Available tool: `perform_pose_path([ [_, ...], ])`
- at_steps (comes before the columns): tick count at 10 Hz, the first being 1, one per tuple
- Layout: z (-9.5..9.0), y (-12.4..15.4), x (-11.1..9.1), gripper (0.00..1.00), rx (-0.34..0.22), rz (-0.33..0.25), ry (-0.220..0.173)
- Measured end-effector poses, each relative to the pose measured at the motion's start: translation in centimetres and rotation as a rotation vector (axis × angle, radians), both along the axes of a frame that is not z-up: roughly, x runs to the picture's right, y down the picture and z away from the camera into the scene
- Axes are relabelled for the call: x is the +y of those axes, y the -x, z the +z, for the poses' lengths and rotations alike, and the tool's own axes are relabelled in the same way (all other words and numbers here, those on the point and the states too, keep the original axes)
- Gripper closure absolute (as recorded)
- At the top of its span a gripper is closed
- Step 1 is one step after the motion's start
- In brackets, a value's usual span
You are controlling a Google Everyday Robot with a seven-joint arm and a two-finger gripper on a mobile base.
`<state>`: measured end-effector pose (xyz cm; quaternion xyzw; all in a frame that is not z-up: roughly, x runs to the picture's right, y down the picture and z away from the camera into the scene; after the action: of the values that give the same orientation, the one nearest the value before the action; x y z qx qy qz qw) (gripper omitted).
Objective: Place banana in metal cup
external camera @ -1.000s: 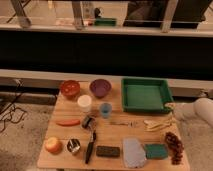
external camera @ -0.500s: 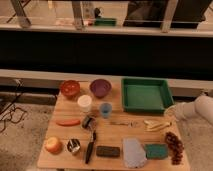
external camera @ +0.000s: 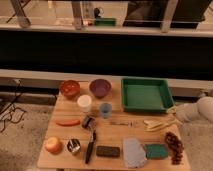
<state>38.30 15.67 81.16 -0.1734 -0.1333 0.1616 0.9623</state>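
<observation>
Metal cup (external camera: pixel 74 146) sits front-left on the table (external camera: pixel 62 109). Banana (external camera: pixel 159 124) lies well to its right, long axis roughly left-right. Gripper (external camera: pixel 173 111) hovers just beyond the banana's right end, slightly behind it. Jaw state: part open.

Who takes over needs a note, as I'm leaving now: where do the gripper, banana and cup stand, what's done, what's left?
Gripper: at the table's right edge, close beside the banana's right end. Whether it touches the banana cannot be told.
Banana: lying on the table in front of the green tray, not lifted.
Cup: upright at front left, between the apple and the knife.
Done: nothing; the banana is not in the cup.
Left: grasp the banana, carry it across to the left, put it in the cup.
</observation>
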Motion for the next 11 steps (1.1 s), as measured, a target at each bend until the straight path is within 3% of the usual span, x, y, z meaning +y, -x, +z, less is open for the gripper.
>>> perform_pose_path([
  [11, 0.2, 1.7, 2.3, 0.50, -0.056, -0.014, 0.074],
])
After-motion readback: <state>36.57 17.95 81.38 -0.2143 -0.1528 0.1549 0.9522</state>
